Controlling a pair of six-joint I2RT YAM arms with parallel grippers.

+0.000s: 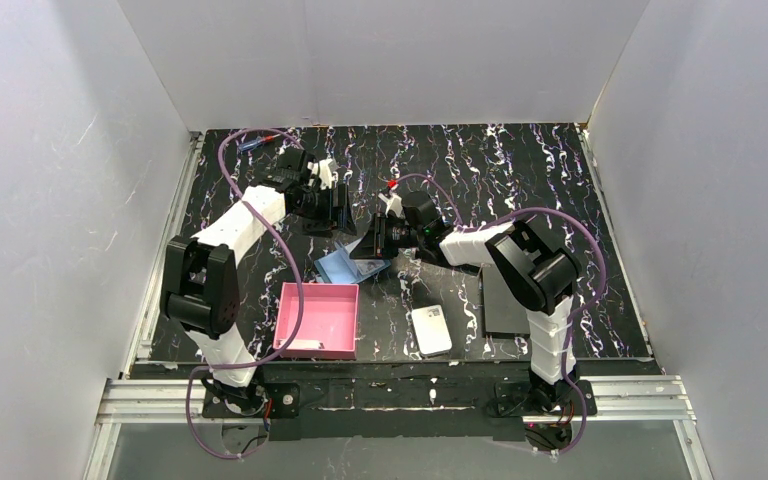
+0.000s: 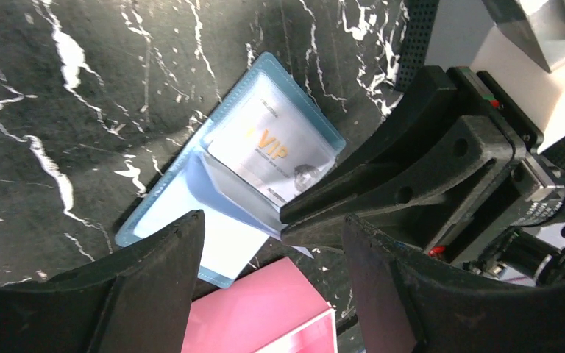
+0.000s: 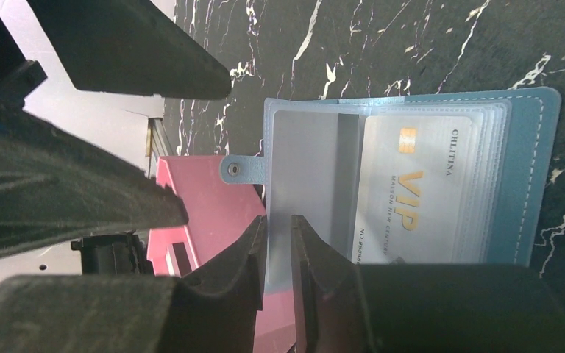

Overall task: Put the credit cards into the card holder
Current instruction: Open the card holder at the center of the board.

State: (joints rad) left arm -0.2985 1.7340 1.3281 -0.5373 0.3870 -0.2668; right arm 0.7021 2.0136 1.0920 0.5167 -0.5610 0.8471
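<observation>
The left hand point(image 2: 272, 243) hangs above the black marbled surface point(image 1: 520, 180) with its two fingers spread wide and nothing between them, over the far edge of the card holder point(image 3: 530, 184). Just nearer the arm bases lies a pink tray point(image 1: 318, 318), its far corner beside the holder. The card holder lies opened flat near the middle of the surface, its teal cover down and its clear sleeves up. One credit card point(image 3: 412, 191), pale with gold "VIP" lettering, sits inside a sleeve. The right hand point(image 3: 278, 228) is pinched onto the edge of one clear sleeve of the holder. Further right and nearer the bases rest a white rounded block point(image 1: 430, 330) and a flat black rectangle point(image 1: 505, 300).
</observation>
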